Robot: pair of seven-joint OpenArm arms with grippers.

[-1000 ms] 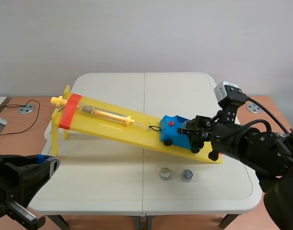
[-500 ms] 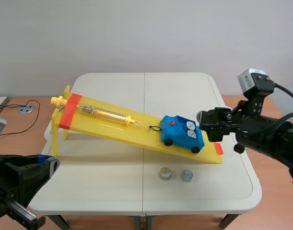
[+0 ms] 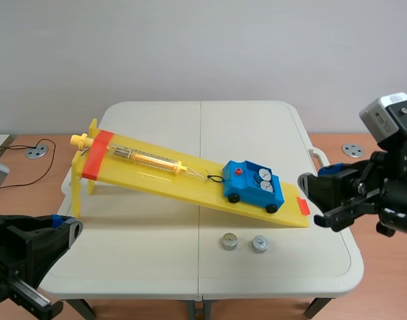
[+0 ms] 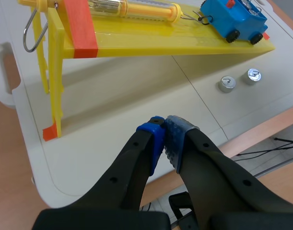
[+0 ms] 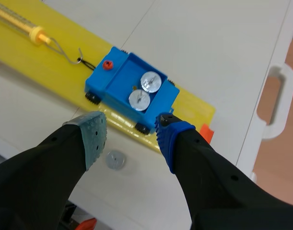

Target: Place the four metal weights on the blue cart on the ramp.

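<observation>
Spread, empty right pincer (image 3: 318, 200) has drawn back to the blue plastic cart's (image 3: 246, 190) three o'clock: two round silver weights (image 5: 149, 81) aboard, two remaining.

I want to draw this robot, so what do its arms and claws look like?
The left arm and right arm are black and chunky. Each claw has two thick black fingers tipped with soft dotted pads: the right claw has a grey-green pad and a blue pad, the left claw bluish ones. A silver-grey camera box tops the right arm.
</observation>
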